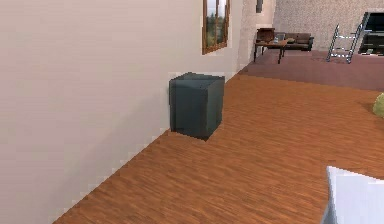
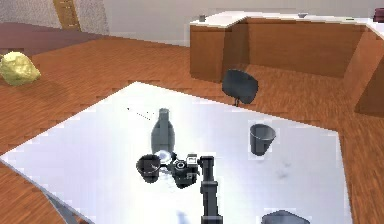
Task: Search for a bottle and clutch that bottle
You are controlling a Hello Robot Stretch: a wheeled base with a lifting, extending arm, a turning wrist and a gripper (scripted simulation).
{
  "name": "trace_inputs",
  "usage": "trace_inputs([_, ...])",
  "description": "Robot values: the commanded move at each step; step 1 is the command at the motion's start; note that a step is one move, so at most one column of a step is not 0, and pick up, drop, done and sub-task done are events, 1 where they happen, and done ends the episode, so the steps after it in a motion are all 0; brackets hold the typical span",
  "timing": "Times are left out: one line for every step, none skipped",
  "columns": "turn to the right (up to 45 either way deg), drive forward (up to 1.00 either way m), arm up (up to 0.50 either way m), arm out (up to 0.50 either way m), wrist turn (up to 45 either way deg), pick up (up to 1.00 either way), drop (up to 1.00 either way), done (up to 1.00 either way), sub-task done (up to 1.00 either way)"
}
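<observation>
White desk [image 2: 90, 140]: grey bottle [image 2: 163, 132] upright, probably rigid, slick, light; best gripped mid-body. End effector [image 2: 152, 167] near; cannot tell whether it holds anything.

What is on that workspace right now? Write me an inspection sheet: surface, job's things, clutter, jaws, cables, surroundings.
Surface: white table.
Job's things: grey bottle, upright on the table.
Clutter: grey cup, upright on the table, apart from the bottle; thin dark stick lying near the bottle.
Jaws: at the far end of the arm, close to the bottle's base; cannot tell whether they hold anything.
Cables: nothing seen.
Surroundings: dark chair at the table's far edge; wooden counter behind it; yellow lump on the floor; grey bin against the wall; wood-framed window in that wall.
</observation>
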Motion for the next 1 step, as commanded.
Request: trace_inputs([0.0,0.00,0.10,0.00,0.0,0.00,0.00,0.00,0.00])
